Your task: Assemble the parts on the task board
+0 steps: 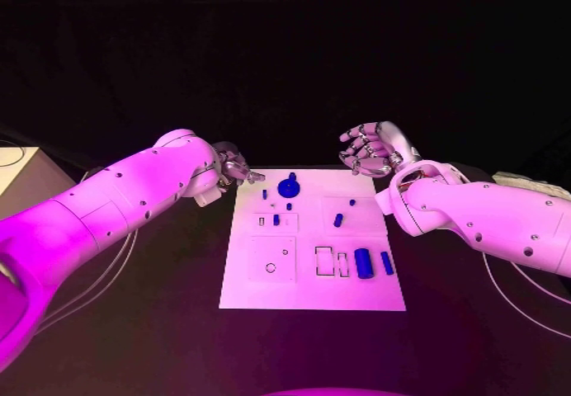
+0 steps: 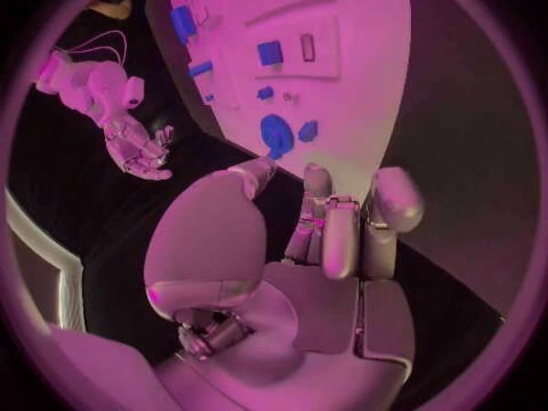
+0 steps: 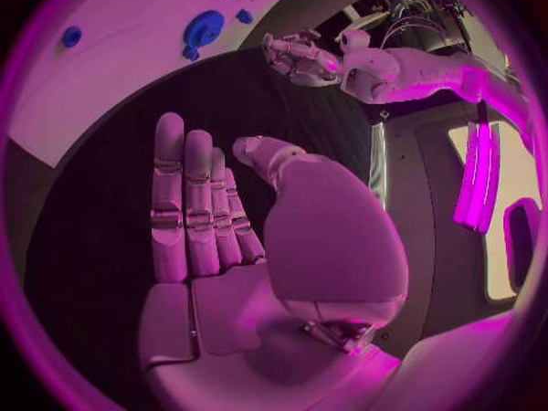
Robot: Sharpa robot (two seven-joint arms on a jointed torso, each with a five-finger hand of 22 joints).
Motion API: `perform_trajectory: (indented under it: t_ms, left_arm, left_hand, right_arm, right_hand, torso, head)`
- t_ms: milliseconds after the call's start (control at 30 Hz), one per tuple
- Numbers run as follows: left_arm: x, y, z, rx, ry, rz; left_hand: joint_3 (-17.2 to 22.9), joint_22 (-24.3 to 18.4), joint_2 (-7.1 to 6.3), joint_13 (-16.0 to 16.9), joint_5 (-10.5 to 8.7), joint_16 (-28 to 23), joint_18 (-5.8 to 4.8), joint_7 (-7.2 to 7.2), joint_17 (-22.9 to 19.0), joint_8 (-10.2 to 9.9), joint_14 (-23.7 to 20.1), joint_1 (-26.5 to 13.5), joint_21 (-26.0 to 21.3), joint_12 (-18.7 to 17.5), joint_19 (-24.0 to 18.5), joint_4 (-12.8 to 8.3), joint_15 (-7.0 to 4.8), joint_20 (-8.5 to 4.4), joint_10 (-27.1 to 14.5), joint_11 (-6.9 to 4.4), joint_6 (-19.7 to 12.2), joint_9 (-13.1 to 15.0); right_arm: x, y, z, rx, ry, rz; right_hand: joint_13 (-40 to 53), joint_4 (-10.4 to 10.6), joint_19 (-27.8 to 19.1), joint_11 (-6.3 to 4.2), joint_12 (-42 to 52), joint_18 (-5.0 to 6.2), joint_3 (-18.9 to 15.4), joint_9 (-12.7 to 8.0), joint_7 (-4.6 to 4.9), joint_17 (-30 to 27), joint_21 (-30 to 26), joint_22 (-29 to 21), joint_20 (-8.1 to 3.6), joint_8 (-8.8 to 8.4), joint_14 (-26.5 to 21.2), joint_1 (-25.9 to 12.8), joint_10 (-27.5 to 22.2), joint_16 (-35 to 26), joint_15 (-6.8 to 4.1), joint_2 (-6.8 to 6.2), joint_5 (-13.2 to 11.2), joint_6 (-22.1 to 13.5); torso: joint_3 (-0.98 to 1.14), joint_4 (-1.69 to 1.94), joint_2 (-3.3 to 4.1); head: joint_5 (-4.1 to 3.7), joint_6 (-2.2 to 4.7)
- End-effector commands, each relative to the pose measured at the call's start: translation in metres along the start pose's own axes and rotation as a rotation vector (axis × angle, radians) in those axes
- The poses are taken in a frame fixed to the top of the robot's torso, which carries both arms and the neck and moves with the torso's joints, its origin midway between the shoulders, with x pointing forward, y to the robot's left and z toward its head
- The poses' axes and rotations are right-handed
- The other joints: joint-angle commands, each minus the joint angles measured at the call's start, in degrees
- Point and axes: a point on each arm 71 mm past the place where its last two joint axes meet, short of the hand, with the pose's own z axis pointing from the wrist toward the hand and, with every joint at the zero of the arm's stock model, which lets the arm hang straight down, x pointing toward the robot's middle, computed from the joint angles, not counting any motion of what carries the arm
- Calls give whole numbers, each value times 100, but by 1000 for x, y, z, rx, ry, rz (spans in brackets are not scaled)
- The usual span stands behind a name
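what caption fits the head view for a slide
Both hands, left and right, hover empty at the far end of the task board with blue parts unassembled.

A robotics lab: a black table point(image 1: 143, 330) under coloured light, a white task board point(image 1: 312, 285) with outlined slots.

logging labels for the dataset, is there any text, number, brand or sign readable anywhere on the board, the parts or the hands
None can be read.
The task board carries only outlined rectangles and small circles, no letters or numbers.
The blue parts are plain.
The left hand and right hand show no readable brand or label.
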Motion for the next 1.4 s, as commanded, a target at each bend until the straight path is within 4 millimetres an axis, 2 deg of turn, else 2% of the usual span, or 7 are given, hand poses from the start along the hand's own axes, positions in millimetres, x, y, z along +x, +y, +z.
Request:
perform_trajectory:
  t_ms: [33,233,633,767,1000,1400]
  left_arm:
    - [2,-2,4,-3,-11,62]
    - [6,-2,9,-25,-4,86]
    - [12,-7,12,-34,23,88]
    - [15,-7,14,-46,45,100]
    - [20,-6,15,-58,82,113]
    - [23,-6,17,-46,63,74]
  left_hand:
    - [-29,0,0,-8,-27,33,3,-14,464,9,163,-46,36,12,42,2,25,-8,35,-15,-24,10]
    - [-179,80,-11,5,-40,95,-14,-18,547,22,199,-181,101,39,90,6,24,-12,50,-16,-12,19]
    - [-510,201,51,91,-74,162,-38,-33,633,56,233,-412,199,120,148,11,15,-19,123,-27,9,46]
    - [-528,259,124,150,-48,191,-50,-38,678,73,254,-393,243,163,177,2,12,-22,171,-32,25,57]
    - [-496,279,239,175,-6,203,-52,-48,685,105,256,-240,263,191,178,-10,6,-26,187,-41,45,78]
    - [-454,271,324,155,3,196,-49,-47,667,122,246,-198,260,185,168,2,5,-27,168,-42,51,91]
  right_arm:
    - [0,2,0,-8,3,2]
    - [-1,2,1,-9,2,1]
    - [1,4,1,-13,0,0]
    - [1,5,1,-13,1,1]
    - [2,5,1,-15,3,2]
    - [3,7,2,-18,6,3]
  right_hand:
    - [-9,-27,32,6,-6,53,1,-10,34,10,-33,-9,-11,23,41,29,31,-21,14,26,45,11]
    - [-13,-30,36,4,-3,53,-2,-13,33,15,-32,-11,-13,25,47,29,34,-26,12,28,70,14]
    - [-18,-35,41,2,1,54,-3,-16,31,23,-31,-12,-16,28,54,32,39,-34,9,33,104,19]
    - [-18,-35,41,2,1,54,-3,-16,31,23,-31,-12,-16,28,54,32,39,-34,9,33,104,19]
    - [-20,-38,43,1,2,54,-5,-18,31,25,-31,-13,-17,28,57,32,40,-37,9,31,112,20]
    - [-20,-38,43,1,2,54,-5,-18,31,25,-31,-13,-17,28,57,32,40,-37,9,31,112,20]
  torso:
    - [-7,-14,30]
    - [-18,-39,56]
    - [-22,-42,55]
    - [-20,-37,57]
    - [-28,-48,67]
    - [-20,-31,59]
  head:
    - [9,17]
    - [24,22]
    - [49,26]
    - [50,23]
    - [44,12]
    - [41,-22]
